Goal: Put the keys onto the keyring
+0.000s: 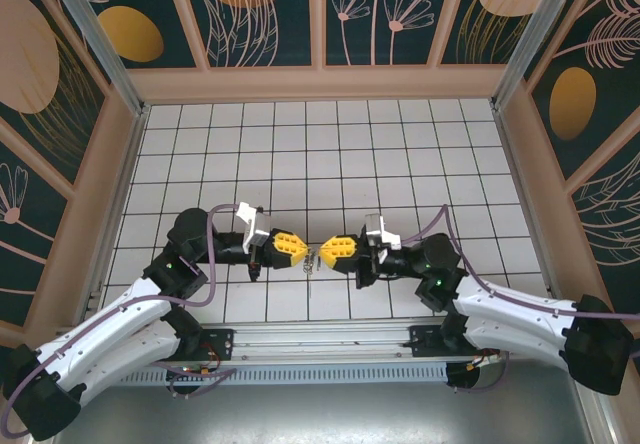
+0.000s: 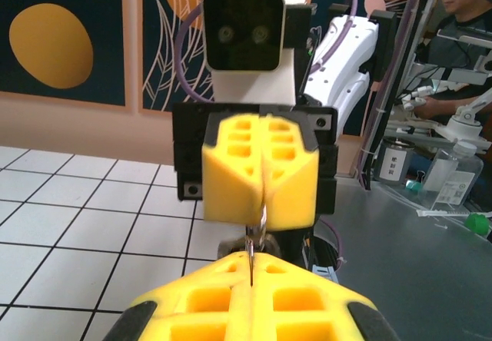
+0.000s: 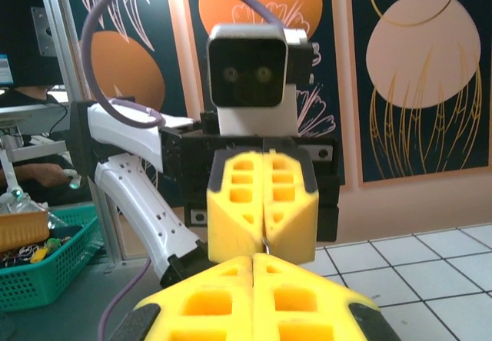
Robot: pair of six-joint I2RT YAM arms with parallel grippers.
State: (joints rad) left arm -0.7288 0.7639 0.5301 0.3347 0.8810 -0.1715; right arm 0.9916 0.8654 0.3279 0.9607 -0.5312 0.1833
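Tip to tip above the tiles (image 1: 300, 144), left gripper (image 1: 303, 249) clamped closed on the keyring (image 2: 251, 258), right gripper (image 1: 323, 254) closed, apparently on the key — light, stiff, slippery — pinch flat faces.

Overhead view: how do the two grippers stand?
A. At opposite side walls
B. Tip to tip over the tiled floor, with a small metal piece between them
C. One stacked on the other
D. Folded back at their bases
B: the left gripper and right gripper face each other, both shut, with a small metal piece between their tips above the tiled floor.
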